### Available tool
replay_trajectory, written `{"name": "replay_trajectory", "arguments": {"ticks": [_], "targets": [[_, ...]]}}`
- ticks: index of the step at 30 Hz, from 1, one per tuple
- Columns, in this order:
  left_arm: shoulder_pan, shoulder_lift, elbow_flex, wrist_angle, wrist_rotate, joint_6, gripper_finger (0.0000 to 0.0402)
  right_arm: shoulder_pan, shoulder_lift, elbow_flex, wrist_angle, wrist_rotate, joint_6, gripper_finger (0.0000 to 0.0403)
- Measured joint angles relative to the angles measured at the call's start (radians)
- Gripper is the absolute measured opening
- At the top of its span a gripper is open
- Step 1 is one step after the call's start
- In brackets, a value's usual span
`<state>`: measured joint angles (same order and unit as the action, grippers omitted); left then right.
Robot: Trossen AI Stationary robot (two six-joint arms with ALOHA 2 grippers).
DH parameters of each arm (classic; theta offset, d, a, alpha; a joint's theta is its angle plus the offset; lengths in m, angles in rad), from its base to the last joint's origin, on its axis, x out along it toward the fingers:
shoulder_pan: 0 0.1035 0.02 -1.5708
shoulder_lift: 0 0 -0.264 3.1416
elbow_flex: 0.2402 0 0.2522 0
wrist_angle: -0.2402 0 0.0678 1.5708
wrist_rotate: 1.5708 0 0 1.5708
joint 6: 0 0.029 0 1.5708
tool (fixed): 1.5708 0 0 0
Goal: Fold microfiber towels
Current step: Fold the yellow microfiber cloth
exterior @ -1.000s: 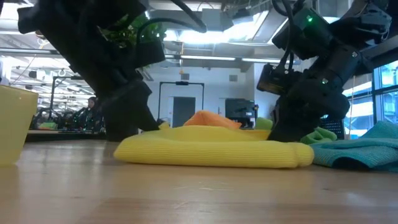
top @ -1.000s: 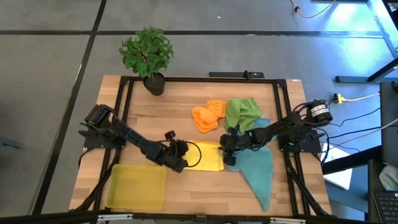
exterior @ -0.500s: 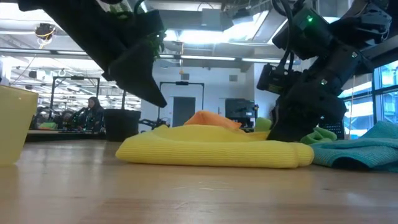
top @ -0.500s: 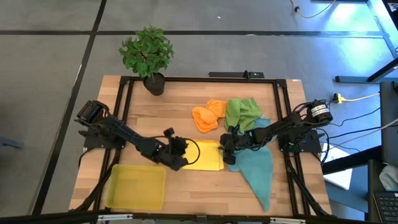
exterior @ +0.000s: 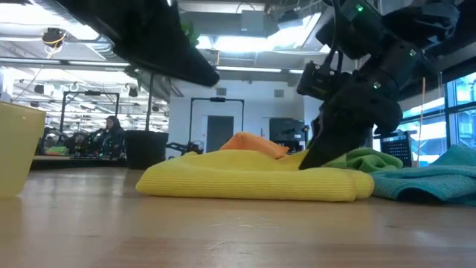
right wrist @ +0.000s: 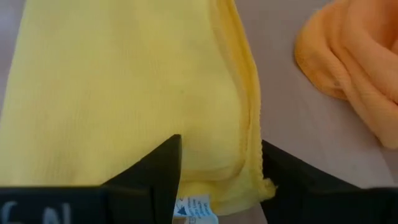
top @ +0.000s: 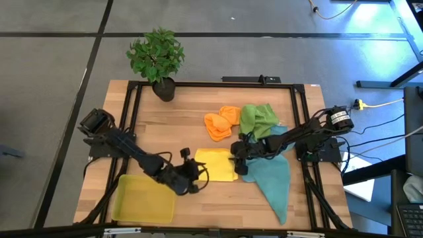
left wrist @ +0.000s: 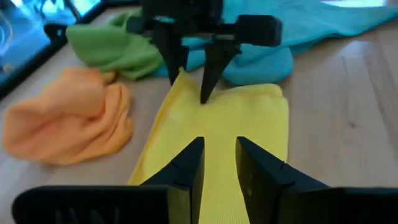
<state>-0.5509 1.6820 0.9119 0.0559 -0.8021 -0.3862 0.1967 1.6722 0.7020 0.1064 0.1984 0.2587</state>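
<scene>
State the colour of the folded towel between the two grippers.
Yellow; the folded towel shows best in the high view.

Folded yellow towel [exterior: 253, 182] on wooden table [exterior: 223, 234], right hand [exterior: 316, 158] at its edge, orange towel [exterior: 253, 141] behind

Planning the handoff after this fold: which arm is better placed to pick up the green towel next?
The right. Its gripper sits at the yellow towel's edge, near the green towel. The left gripper is at the yellow towel's opposite side, by the tray.
</scene>
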Motion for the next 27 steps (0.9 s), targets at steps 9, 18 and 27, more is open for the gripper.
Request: {"name": "replay_trajectory", "arguments": {"ticks": [9,18,27], "targets": [[-0.034,0.013,-0.052,0.044,-0.001,-0.075,0.0082,0.014,0.000,0.043,-0.086,-0.011,0.002,0.0169],[-0.035,0.012,-0.088,0.173,-0.016,-0.021,0.0082,0.014,-0.035,0.043,-0.130,-0.009,-0.007,0.0163],[-0.028,0.012,-0.090,0.189,0.009,-0.030,0.0082,0.032,-0.158,0.043,-0.168,-0.007,-0.032,0.0163]]}}
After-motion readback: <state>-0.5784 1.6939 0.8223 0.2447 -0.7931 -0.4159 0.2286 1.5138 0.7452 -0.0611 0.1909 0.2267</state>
